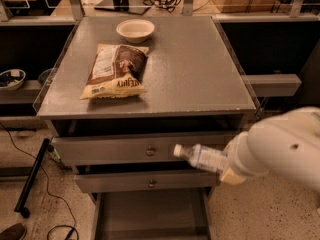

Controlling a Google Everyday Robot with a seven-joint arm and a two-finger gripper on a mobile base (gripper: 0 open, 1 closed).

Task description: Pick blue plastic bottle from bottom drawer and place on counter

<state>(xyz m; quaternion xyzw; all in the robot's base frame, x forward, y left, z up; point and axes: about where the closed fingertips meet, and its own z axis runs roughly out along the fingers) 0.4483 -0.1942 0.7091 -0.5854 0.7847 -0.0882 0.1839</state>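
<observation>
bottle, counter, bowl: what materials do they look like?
The blue plastic bottle, held by the gripper in front of the drawers: clear thin plastic, see-through body, white cap. The counter: speckled grey matte top, probably laminate or painted metal; clear acrylic-looking edge strips. The bowl: off-white, matte, maybe paper or ceramic.

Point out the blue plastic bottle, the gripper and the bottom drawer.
blue plastic bottle point(202, 157): camera view, on its label.
gripper point(225, 168): camera view, lower right, where it clasps the bottle's base.
bottom drawer point(150, 213): camera view, on its bare floor.
</observation>
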